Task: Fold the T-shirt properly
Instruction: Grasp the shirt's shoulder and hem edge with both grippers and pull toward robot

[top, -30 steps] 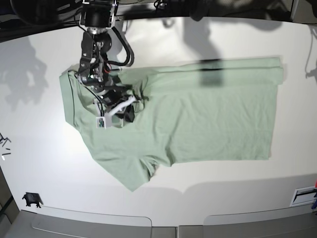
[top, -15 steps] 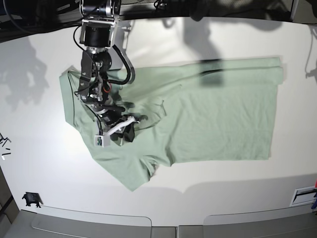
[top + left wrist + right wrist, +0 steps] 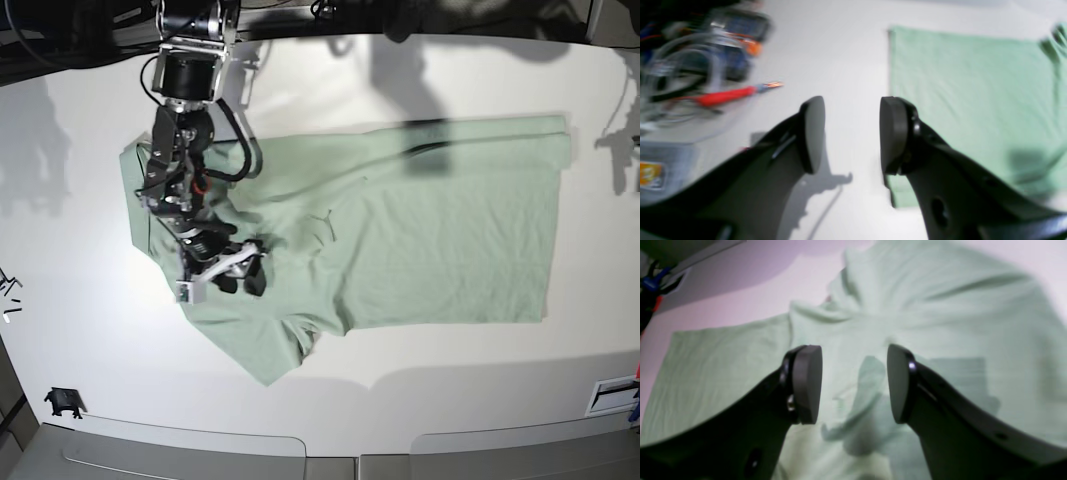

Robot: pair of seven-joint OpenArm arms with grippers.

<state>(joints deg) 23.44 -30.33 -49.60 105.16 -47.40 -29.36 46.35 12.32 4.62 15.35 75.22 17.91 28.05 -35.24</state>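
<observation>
**Right claw spread above the folded sleeve**

Right gripper (image 3: pixel 854 385) hangs with jaws spread over the T-shirt (image 3: pixel 400 235), pinching nothing, presumably so the cloth settles flat on the table (image 3: pixel 80 150). Left gripper (image 3: pixel 852 133), also spread, waits beside the hem.

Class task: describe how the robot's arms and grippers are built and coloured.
The right arm is black, with looping black cables, a red cable and a white bracket at the wrist. The right gripper and left gripper each have two dark, curved fingers with flat oval pads.
</observation>
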